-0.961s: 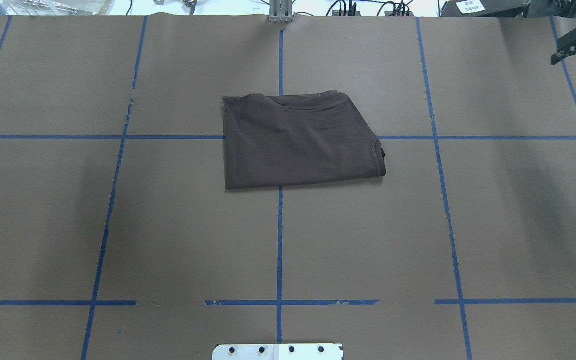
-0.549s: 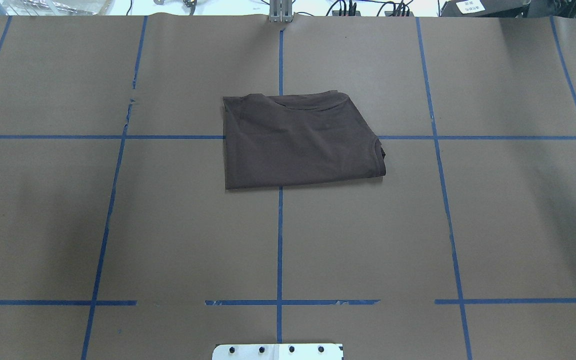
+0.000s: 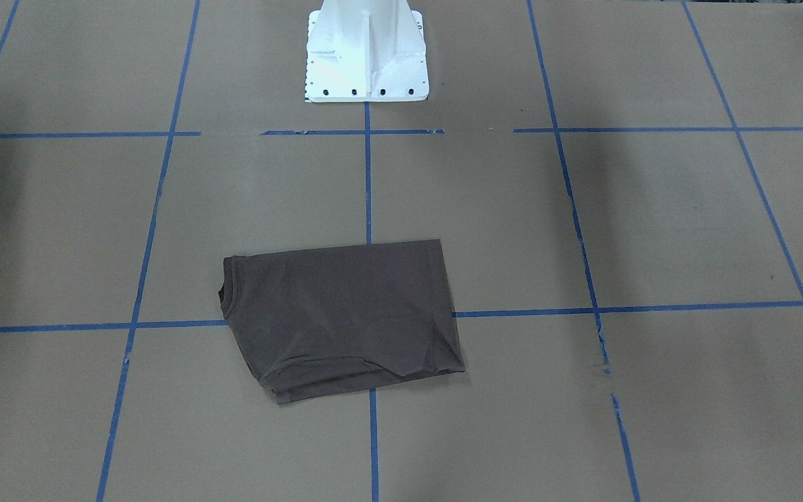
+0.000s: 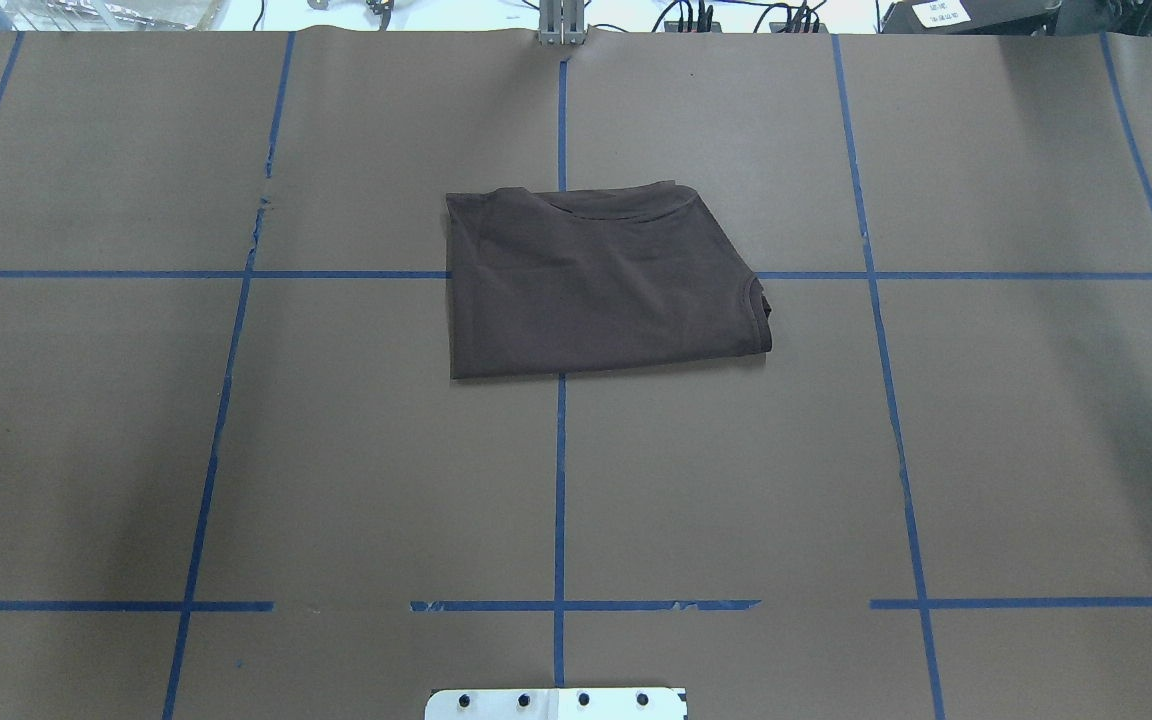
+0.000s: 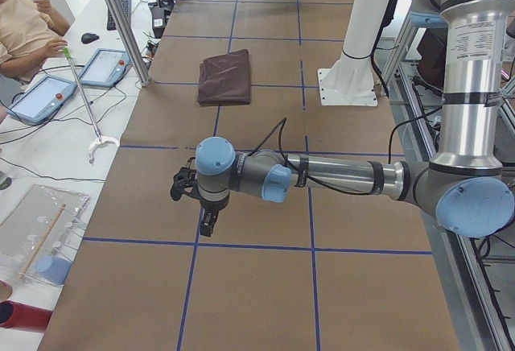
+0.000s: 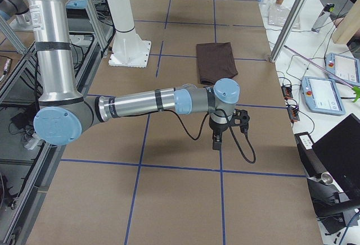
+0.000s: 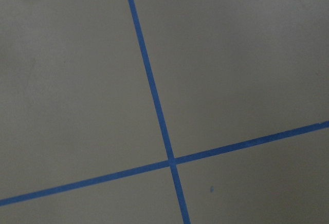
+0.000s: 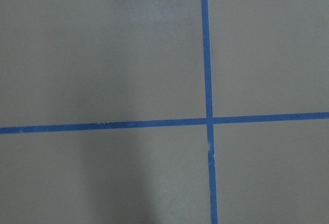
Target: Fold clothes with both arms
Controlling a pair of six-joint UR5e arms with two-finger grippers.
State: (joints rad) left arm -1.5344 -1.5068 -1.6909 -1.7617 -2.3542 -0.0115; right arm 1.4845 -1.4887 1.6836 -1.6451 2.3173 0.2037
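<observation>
The dark brown-grey T-shirt (image 4: 596, 285) lies folded into a compact rectangle at the table's middle, collar toward the far edge; it also shows in the front-facing view (image 3: 339, 314) and both side views (image 5: 225, 77) (image 6: 216, 59). My left gripper (image 5: 208, 224) hangs over bare brown paper far off to the left of the shirt. My right gripper (image 6: 216, 141) hangs over bare paper far off to the right. Both show only in the side views, so I cannot tell whether they are open or shut. Both wrist views show paper and blue tape, the left one also a bit of a red object in its top left corner.
The white pedestal (image 3: 366, 56) stands at the near edge behind the shirt. Blue tape lines (image 4: 560, 480) grid the brown paper. An aluminium post (image 5: 121, 21) and an operator (image 5: 24, 29) with teach pendants (image 5: 105, 68) are at the far side.
The black gripper parts seen at the left and right edges of the overhead view a second ago have moved outward, out of that view. The shirt has not moved.
</observation>
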